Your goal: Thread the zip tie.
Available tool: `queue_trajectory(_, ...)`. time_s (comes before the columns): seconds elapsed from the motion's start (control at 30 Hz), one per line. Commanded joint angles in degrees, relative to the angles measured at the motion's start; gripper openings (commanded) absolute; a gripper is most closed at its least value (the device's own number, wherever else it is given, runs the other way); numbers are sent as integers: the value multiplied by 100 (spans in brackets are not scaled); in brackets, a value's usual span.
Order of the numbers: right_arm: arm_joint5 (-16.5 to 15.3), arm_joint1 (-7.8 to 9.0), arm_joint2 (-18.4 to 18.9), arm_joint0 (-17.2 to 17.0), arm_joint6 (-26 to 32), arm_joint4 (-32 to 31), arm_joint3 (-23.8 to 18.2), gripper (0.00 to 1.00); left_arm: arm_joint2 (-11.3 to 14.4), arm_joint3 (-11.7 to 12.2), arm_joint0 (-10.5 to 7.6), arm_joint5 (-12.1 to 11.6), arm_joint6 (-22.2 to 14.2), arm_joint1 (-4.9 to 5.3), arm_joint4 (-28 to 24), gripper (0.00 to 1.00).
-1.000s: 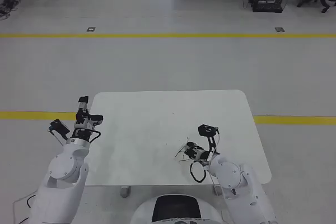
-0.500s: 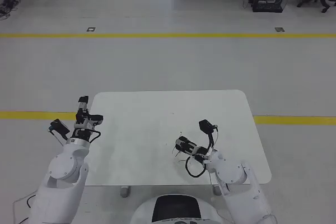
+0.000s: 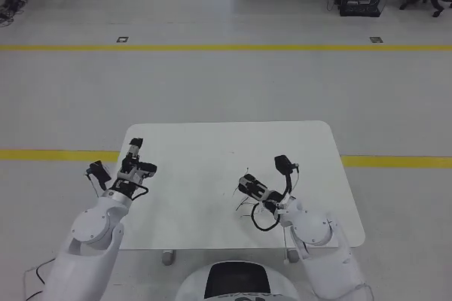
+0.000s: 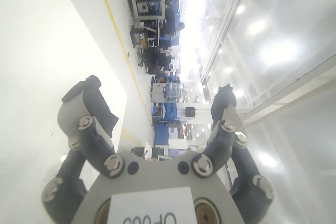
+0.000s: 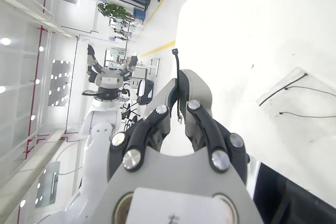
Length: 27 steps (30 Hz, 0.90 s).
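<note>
Since the earlier frames the left claw [image 3: 142,156] has shifted from the table's left edge inward over the table [image 3: 211,143], and the right claw [image 3: 248,185] has edged slightly toward the centre.

Top view: the left claw hangs over the left part of the table and the right claw over the near right part, the two well apart.

Left wrist view: the left claw [image 4: 155,99] has its two fingers spread wide, with the table [image 4: 31,38] to one side.

Right wrist view: the right claw [image 5: 181,80] is closed on a black zip tie [image 5: 178,70]. The strap is pinched between the finger pads. The head end sticks out past the fingertips, and the other end shows just inside the claw. A clear bag [image 5: 296,78] with more black ties lies flat on the table [image 5: 249,12], apart from the claw. The left claw [image 5: 112,53] shows farther off, its fingers spread.
</note>
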Motion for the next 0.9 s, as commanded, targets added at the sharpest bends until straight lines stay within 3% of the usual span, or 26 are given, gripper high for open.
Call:
queue_trajectory(0.0,-25,7,13,41,-71,132,54,0,96,17,4,78,-196,1,33,100)
queue_trajectory(0.1,-157,13,3,143,-103,469,244,0,293,28,-10,247,-384,-8,14,100)
queue_trajectory(0.47,-261,29,-14,238,-184,492,359,0,340,34,-37,164,-373,-7,161,100)
queue_trajectory(0.57,-449,25,-27,244,-400,779,451,0,432,-34,-81,117,-595,-6,153,100)
queue_trajectory(0.7,-762,26,-48,350,-654,1098,631,0,794,-122,-113,61,-866,-22,266,100)
queue_trajectory(0.87,-1016,45,-95,527,-680,1353,945,0,1352,71,-352,91,-1107,-59,471,100)
